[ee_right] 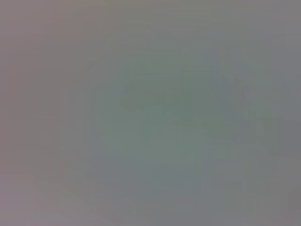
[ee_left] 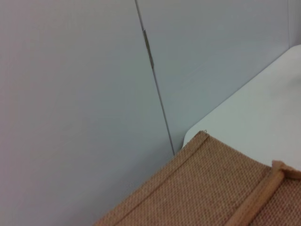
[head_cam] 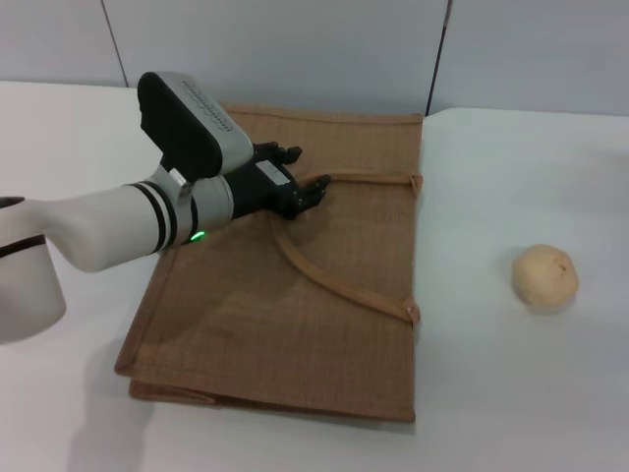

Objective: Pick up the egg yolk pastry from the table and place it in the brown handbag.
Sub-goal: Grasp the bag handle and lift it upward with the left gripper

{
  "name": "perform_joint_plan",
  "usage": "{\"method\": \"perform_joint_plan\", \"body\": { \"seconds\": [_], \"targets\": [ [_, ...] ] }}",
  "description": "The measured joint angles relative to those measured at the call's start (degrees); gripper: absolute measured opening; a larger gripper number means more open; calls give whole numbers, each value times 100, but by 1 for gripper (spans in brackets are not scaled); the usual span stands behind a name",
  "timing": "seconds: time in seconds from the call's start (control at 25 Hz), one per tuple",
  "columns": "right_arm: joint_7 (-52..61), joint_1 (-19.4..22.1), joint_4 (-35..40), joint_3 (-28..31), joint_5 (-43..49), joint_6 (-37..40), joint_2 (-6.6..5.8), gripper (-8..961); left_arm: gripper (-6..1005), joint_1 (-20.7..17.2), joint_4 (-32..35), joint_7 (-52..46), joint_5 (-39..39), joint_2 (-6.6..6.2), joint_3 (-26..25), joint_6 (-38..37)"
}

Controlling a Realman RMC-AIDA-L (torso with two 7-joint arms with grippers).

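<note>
Egg yolk pastry (head_cam: 544,274) untouched; left claw (head_cam: 307,177) over brown handbag (head_cam: 324,324).

Egg yolk pastry (head_cam: 544,274) – pale round bun, sitting on the white table (head_cam: 511,393), well right of the brown handbag (head_cam: 295,315) lying flat.

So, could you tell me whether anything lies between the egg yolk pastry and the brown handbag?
Nothing visible does: only bare table separates the egg yolk pastry from the brown handbag, which lies flat. The left pincer sits over the bag near a strap handle.
</note>
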State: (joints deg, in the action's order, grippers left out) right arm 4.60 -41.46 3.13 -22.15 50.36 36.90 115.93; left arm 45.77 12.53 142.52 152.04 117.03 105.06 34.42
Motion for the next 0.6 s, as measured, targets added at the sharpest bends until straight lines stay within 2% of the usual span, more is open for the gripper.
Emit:
{"method": "perform_joint_plan", "body": {
  "seconds": [0.6],
  "targets": [
    [13, -76, -8, -1, 0, -8, 0, 850, 567, -95, -57, -283, 35, 9, 141, -51]
  ]
}}
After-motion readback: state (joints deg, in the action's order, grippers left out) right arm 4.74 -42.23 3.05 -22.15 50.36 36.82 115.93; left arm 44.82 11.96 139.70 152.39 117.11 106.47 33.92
